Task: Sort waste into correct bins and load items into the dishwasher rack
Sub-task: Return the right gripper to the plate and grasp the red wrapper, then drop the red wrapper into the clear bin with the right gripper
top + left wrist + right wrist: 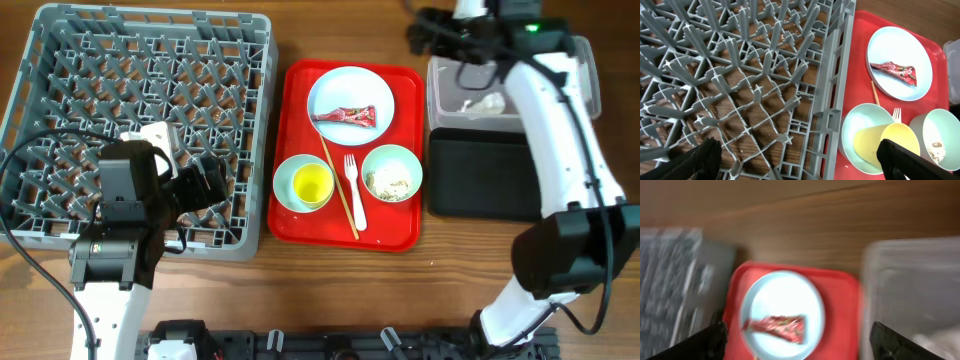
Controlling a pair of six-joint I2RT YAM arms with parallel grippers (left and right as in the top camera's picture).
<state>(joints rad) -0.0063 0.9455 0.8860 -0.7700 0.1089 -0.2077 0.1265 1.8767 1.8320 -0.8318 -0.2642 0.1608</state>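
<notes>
wooden table (pixel 330 290): crinkled red wrapper (pixel 345 116) lies on round pale-blue plate (pixel 351 88), both arms' jaws released.

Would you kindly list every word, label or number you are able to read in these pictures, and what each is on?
No text is readable in any view.
The red wrapper on the plate bears printed marks, too small and blurred to read.
</notes>
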